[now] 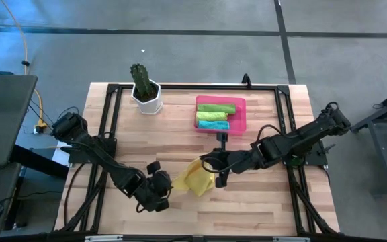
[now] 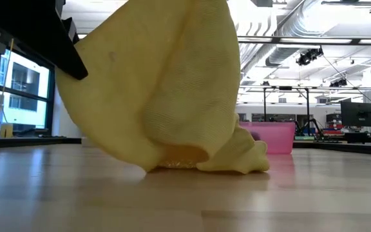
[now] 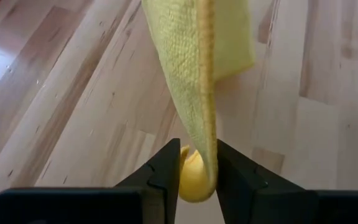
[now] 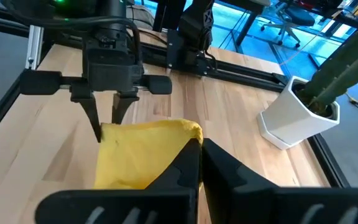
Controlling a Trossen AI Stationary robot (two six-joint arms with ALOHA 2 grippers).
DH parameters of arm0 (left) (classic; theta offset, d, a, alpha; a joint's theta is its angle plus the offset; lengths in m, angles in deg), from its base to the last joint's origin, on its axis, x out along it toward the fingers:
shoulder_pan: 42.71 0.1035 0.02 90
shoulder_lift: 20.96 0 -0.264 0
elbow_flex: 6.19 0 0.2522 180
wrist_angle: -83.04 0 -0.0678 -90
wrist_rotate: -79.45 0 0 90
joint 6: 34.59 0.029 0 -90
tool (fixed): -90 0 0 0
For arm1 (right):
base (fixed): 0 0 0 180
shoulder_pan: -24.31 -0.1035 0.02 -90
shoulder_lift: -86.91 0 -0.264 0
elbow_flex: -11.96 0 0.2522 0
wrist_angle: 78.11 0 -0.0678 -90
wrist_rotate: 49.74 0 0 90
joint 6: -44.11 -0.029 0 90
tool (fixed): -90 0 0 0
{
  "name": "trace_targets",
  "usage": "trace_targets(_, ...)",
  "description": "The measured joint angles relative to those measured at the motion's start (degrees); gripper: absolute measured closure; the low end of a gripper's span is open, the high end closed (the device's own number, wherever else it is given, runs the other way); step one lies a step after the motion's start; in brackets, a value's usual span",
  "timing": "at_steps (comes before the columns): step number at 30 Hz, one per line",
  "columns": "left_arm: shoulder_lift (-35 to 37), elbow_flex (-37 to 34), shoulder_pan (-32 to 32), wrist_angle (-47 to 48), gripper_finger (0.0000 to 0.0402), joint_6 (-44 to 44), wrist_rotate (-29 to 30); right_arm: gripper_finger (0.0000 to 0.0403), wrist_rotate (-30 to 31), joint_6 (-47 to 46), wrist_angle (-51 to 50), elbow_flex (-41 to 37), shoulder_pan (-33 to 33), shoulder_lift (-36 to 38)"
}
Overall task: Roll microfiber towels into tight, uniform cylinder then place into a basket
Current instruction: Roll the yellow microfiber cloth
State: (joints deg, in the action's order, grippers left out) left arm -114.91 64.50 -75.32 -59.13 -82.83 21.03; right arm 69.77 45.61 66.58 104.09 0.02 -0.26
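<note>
While the left gripper (image 3: 197,180) has its fingers part open around one edge of the yellow towel (image 1: 192,178) near the table's (image 1: 261,202) front edge, the right gripper (image 4: 199,163) — fingers closed — clamps the opposite corner.

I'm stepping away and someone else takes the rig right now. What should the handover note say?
Left gripper: part open around one edge of the yellow towel.
Right gripper: shut on the opposite corner; the towel hangs from it, its low part touching the table.
Basket: holds a lime green roll, a teal roll, and another green roll at the back.
Done: three rolled and placed.
Left: roll the yellow towel tight, then put it in the basket.
</note>
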Motion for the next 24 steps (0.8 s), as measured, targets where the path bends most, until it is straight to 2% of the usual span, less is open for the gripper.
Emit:
trace_targets(12,0.0,0.0,-0.08,-0.02,0.0327,-0.53,0.18,0.0403,0.0,0.0,1.32,0.0,0.02,0.0)
trace_targets(18,0.73,0.02,-0.04,0.41,0.0393,0.84,0.32,0.0403,0.05,0.78,1.42,0.0,-0.13,0.11)
trace_targets(21,3.03,2.58,-0.06,3.53,0.0391,4.02,1.01,0.0403,1.98,2.75,3.11,0.0,-0.91,0.75)
trace_targets(24,4.59,7.61,-0.08,12.25,0.0398,7.23,3.36,0.0403,3.54,5.03,5.23,0.0,-1.87,2.15)
